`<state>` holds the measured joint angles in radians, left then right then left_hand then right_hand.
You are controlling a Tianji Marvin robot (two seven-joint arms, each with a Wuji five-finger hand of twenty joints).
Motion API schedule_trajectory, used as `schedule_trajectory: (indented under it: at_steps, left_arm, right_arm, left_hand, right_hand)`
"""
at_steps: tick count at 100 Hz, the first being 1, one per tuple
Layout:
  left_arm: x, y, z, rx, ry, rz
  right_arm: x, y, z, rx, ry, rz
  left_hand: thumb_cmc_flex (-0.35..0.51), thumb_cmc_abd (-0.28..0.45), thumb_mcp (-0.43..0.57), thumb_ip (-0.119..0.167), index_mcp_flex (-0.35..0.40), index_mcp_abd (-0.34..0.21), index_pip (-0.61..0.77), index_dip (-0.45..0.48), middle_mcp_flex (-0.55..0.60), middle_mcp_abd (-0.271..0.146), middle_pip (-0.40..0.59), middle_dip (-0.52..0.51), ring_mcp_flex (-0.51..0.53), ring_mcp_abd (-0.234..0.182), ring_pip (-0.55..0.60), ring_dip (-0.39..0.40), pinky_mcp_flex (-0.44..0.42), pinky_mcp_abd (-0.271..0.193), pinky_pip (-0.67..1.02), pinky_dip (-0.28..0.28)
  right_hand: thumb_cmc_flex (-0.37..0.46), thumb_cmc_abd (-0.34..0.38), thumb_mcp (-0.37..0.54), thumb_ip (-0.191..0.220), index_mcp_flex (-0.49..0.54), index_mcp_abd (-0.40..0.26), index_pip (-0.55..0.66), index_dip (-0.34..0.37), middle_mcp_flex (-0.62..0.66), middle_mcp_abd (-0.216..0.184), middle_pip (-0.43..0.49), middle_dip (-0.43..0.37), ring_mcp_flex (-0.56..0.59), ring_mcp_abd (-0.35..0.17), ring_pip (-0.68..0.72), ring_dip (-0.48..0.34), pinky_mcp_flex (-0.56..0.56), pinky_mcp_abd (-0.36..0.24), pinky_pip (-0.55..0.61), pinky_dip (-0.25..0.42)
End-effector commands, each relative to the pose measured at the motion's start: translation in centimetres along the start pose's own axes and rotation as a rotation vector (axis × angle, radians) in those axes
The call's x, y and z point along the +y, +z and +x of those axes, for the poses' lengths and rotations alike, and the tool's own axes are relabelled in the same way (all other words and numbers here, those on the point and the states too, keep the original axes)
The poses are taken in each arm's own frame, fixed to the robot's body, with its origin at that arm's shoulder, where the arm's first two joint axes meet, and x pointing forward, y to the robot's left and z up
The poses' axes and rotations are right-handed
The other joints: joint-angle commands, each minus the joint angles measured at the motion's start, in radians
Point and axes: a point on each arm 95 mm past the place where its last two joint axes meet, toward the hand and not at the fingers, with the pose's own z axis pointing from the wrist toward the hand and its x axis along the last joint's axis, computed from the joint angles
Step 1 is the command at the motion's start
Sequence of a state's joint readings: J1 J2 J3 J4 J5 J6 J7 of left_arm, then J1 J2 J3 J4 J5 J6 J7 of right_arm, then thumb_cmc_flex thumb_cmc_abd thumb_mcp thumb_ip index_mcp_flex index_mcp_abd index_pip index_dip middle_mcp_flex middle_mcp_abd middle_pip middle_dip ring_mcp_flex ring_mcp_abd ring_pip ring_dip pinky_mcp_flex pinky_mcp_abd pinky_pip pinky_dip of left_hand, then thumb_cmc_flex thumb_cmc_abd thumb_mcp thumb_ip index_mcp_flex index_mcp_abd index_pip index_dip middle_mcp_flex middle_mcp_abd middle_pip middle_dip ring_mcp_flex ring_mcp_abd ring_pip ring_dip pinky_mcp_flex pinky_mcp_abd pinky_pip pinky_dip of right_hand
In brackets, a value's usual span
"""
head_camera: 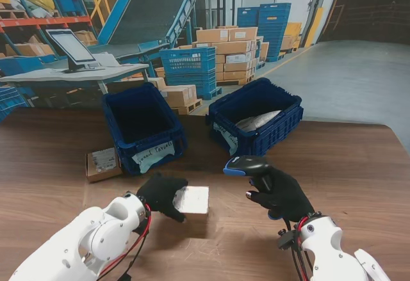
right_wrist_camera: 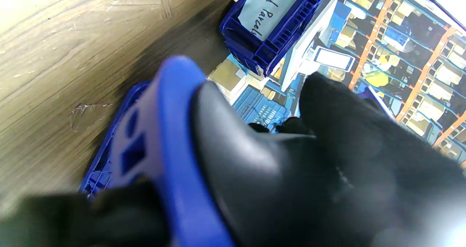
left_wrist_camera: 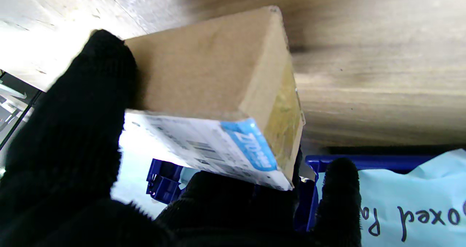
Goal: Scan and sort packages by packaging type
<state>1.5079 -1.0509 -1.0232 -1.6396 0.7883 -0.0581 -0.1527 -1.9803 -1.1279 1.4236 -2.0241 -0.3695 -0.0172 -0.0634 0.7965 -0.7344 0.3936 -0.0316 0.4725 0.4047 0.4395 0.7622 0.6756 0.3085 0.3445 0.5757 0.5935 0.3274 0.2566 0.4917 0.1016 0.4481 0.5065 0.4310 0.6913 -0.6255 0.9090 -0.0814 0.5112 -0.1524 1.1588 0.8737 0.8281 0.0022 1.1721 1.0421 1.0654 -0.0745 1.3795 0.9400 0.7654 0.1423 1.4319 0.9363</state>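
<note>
Gripping a labelled box (head_camera: 191, 200) in the left robot hand (head_camera: 161, 193), just above the desk (head_camera: 359, 166)
Right robot hand (head_camera: 282, 194) clasps the scanner (head_camera: 246, 165) beside it; two blue bins (head_camera: 142, 127) sit beyond both hands

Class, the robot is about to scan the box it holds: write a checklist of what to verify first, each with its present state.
1. Left hand grips the cardboard box: ok.
2. Right hand holds the scanner: ok.
3. Shipping label is exposed, not covered by fingers: ok.
4. Scanner aimed at that label: cannot tell.
5. Left crate, with the handwritten tag, has room: ok.
6. Second small box lies away from both hands: ok.
</note>
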Motion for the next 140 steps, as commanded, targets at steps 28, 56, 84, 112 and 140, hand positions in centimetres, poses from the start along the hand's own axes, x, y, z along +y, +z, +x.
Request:
schedule_trajectory:
  at_steps: [28, 56, 84, 112, 140]
  left_arm:
    - [1.7, -0.7, 1.4, 0.052, -0.056, -0.032]
    - [2.3, 0.6, 2.3, 0.074, -0.069, -0.025]
    - [2.3, 2.8, 2.0, 0.075, -0.037, -0.036]
    - [2.3, 3.9, 1.9, 0.057, -0.051, -0.035]
    - [2.8, 4.0, 1.7, 0.042, -0.072, -0.053]
  right_arm:
    - [-0.4, -0.1, 0.5, 0.015, 0.011, 0.017]
    - [-0.9, -0.2, 0.2, 0.021, 0.020, 0.031]
    - [-0.9, -0.4, 0.1, 0.012, 0.024, 0.035]
    - [-0.9, -0.5, -0.1, 0.006, 0.027, 0.043]
    - [-0.9, -0.6, -0.2, 0.007, 0.030, 0.046]
  left_hand:
    - [0.246, 0.178, 0.223, 0.057, 0.139, -0.218, 0.480, 0.090, 0.056, -0.065, 0.053, -0.033, 0.005, 0.013, 0.015, 0.007, -0.019, 0.001, 0.019, -0.016]
    - [0.249, 0.187, 0.214, 0.061, 0.132, -0.216, 0.477, 0.096, 0.045, -0.066, 0.056, -0.054, -0.002, 0.010, 0.014, 0.006, -0.020, -0.001, 0.018, -0.017]
    - [0.251, 0.197, 0.206, 0.064, 0.120, -0.221, 0.478, 0.100, 0.033, -0.069, 0.061, -0.063, -0.011, 0.010, 0.012, 0.006, -0.021, -0.003, 0.019, -0.016]
    - [0.242, 0.195, 0.182, 0.072, 0.133, -0.225, 0.422, 0.026, 0.028, -0.070, 0.057, -0.074, -0.014, 0.010, 0.011, 0.005, -0.023, -0.003, 0.018, -0.015]
    - [0.101, 0.248, 0.186, 0.104, 0.143, -0.164, 0.102, -0.144, -0.044, -0.048, -0.002, -0.112, -0.062, 0.022, -0.008, -0.004, -0.039, -0.002, -0.002, -0.012]
  right_hand:
    - [0.086, 0.022, 0.034, 0.001, 0.010, -0.053, 0.000, 0.010, 0.020, 0.036, 0.008, 0.022, 0.069, -0.072, 0.065, 0.041, 0.008, -0.002, 0.020, 0.011]
    - [0.086, 0.021, 0.033, 0.001, 0.010, -0.053, -0.001, 0.010, 0.020, 0.036, 0.008, 0.022, 0.070, -0.072, 0.065, 0.041, 0.007, -0.003, 0.020, 0.011]
    - [0.085, 0.020, 0.033, 0.001, 0.010, -0.053, -0.001, 0.010, 0.021, 0.037, 0.008, 0.022, 0.069, -0.072, 0.065, 0.041, 0.007, -0.004, 0.020, 0.011]
    - [0.086, 0.021, 0.034, 0.001, 0.010, -0.053, -0.001, 0.010, 0.020, 0.035, 0.008, 0.022, 0.070, -0.073, 0.065, 0.041, 0.007, -0.003, 0.019, 0.011]
    - [0.086, 0.021, 0.033, 0.001, 0.010, -0.053, -0.001, 0.010, 0.021, 0.036, 0.008, 0.022, 0.070, -0.072, 0.065, 0.041, 0.009, -0.003, 0.019, 0.010]
